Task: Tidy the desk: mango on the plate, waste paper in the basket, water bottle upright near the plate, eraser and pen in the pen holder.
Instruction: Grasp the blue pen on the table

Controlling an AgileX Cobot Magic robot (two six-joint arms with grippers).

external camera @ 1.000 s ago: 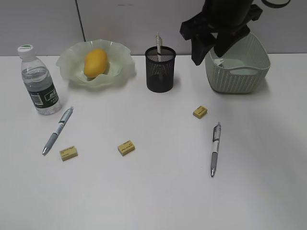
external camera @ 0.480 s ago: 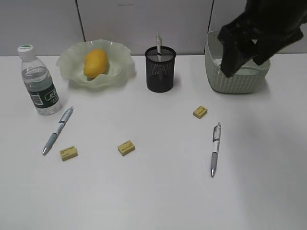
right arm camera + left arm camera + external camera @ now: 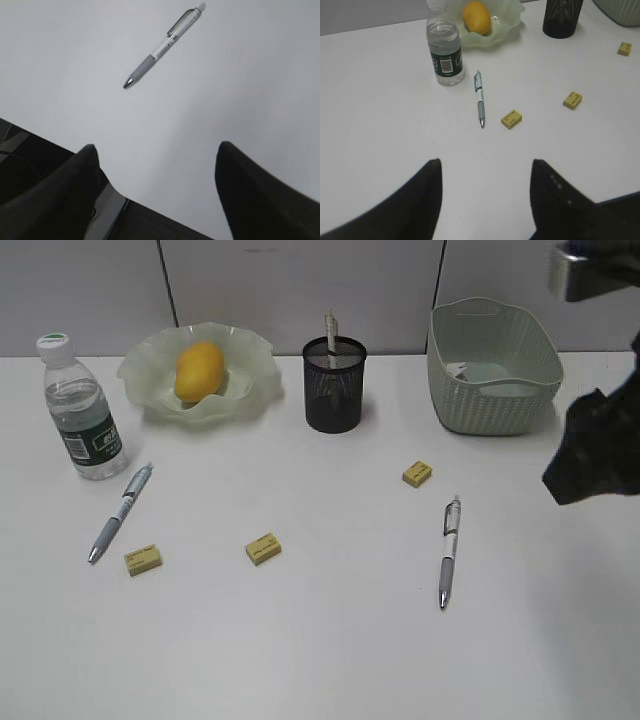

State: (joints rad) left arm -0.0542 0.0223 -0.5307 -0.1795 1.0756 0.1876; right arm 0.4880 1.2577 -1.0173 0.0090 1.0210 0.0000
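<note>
Tidying task at an intermediate stage. The mango (image 3: pixel 199 370) lies on the plate (image 3: pixel 252 365), and the water bottle (image 3: pixel 80 410) stands upright on the worktop (image 3: pixel 330 640) just beside the plate, so these two steps appear complete. A pale object, probably the waste paper (image 3: pixel 462 370), lies inside the basket (image 3: pixel 495 400), though it is too small to identify with certainty. The pen holder (image 3: pixel 334 390) already contains one upright item whose top projects above the rim. Remaining on the worktop are two pens and three erasers: the left pen (image 3: pixel 120 512) near the bottle, the right pen (image 3: pixel 449 552) right of centre, the left eraser (image 3: pixel 143 559), the middle eraser (image 3: pixel 263 548) and the right eraser (image 3: pixel 417 473), all lying apart from one another and from the holder. The right pincer (image 3: pixel 155 190) is released, its jaws spread wide and empty, above bare worktop with the right pen ahead of it; in the exterior view its arm appears only as a dark blur at the right edge. The left pincer (image 3: pixel 485 195) is likewise released and holds nothing, well short of the left pen and left eraser. Judged from this layout, the pen-and-eraser step is what remains, and the right pen seems the likeliest next target.
</note>
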